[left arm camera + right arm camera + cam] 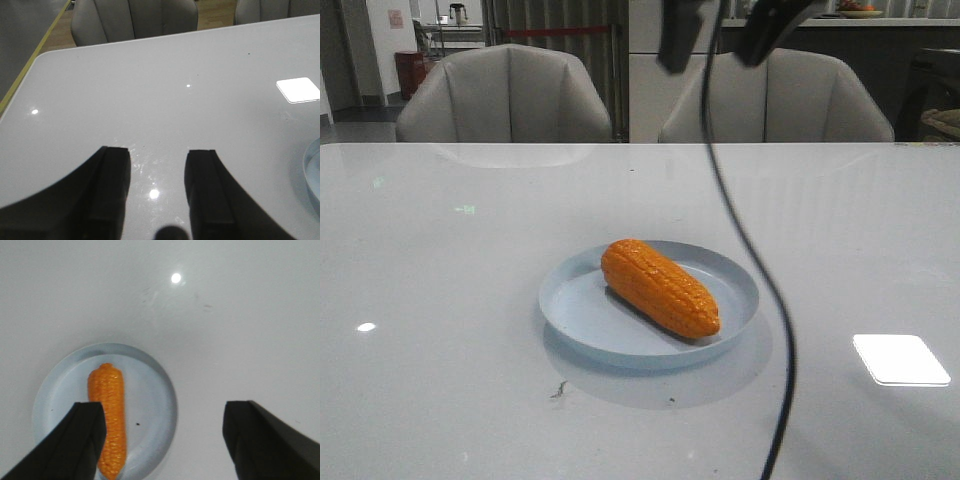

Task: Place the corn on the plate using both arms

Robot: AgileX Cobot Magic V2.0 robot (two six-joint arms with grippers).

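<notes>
The orange corn (660, 287) lies slantwise inside the pale blue plate (580, 310) in the middle of the white table. In the right wrist view the corn (107, 405) and the plate (155, 405), with its small dark speck, lie far below. My right gripper (165, 410) is open and empty, high above the plate; its two dark fingers show at the top of the front view (720, 35). My left gripper (158, 152) is open and empty over bare table, with the plate's rim (312, 175) off to one side. The left gripper does not show in the front view.
A black cable (750, 250) hangs from the right arm across the front view, passing just right of the plate. Two grey chairs (505, 95) (810, 100) stand behind the table's far edge. A bright light patch (900, 358) lies on the table at the right.
</notes>
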